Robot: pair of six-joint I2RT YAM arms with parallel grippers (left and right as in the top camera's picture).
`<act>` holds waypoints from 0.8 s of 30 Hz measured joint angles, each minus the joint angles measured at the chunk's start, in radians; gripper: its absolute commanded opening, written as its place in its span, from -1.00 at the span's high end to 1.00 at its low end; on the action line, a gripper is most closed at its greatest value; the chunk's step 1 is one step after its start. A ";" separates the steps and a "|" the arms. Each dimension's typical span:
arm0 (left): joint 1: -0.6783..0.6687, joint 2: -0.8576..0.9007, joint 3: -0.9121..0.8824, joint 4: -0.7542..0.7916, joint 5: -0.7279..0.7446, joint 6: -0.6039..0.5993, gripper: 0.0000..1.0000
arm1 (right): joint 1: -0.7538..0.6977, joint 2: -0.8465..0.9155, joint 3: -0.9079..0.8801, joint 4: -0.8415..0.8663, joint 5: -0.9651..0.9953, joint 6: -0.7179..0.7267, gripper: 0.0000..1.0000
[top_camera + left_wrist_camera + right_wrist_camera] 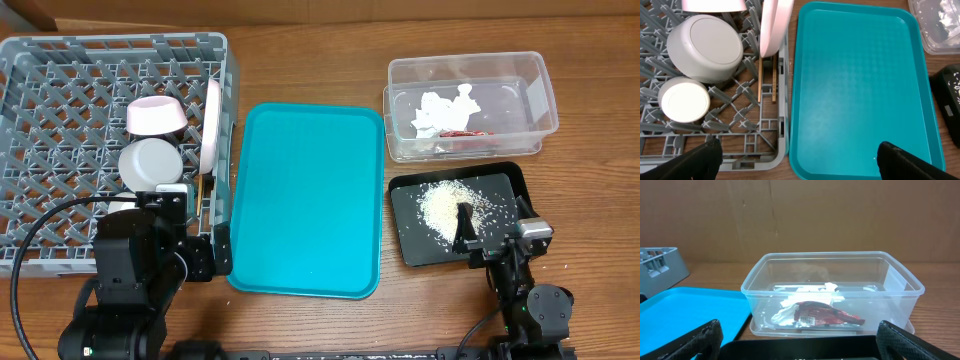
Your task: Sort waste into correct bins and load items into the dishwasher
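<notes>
The grey dish rack holds a pink bowl, a whitish bowl, an upright white plate and chopsticks; a white cup stands by the bowl. The clear tub holds the white napkin and the red-and-white wrapper. The black tray holds rice; I cannot make out a brown lump. My left gripper is open and empty over the rack's near corner. My right gripper is open and empty at the black tray's near edge.
The teal serving tray lies between the rack and the bins, with one tiny white speck on it. A brown wall rises behind the tub in the right wrist view. The wooden table runs on in front of the trays.
</notes>
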 measured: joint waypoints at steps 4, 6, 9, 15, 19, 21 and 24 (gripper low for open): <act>0.000 0.000 0.000 0.000 0.000 0.000 -1.00 | 0.000 0.000 0.000 -0.001 0.000 -0.007 -1.00; 0.000 0.000 0.000 0.000 0.000 0.000 -1.00 | 0.000 0.000 0.000 0.000 0.000 -0.008 -1.00; 0.000 0.000 0.000 0.000 0.000 0.000 -1.00 | 0.000 0.000 0.000 -0.001 0.000 -0.008 -1.00; 0.000 0.000 0.000 0.000 0.000 0.000 -1.00 | 0.000 0.000 0.000 0.000 0.000 -0.008 -1.00; 0.000 0.000 0.000 0.000 0.000 0.000 -1.00 | 0.000 0.000 0.000 0.000 0.000 -0.007 -1.00; 0.000 0.000 0.000 0.000 0.000 0.000 -1.00 | 0.000 0.000 0.000 0.000 0.000 -0.008 -1.00; 0.000 0.000 0.000 0.000 0.000 0.000 -1.00 | 0.000 0.000 0.000 0.000 0.000 -0.008 -1.00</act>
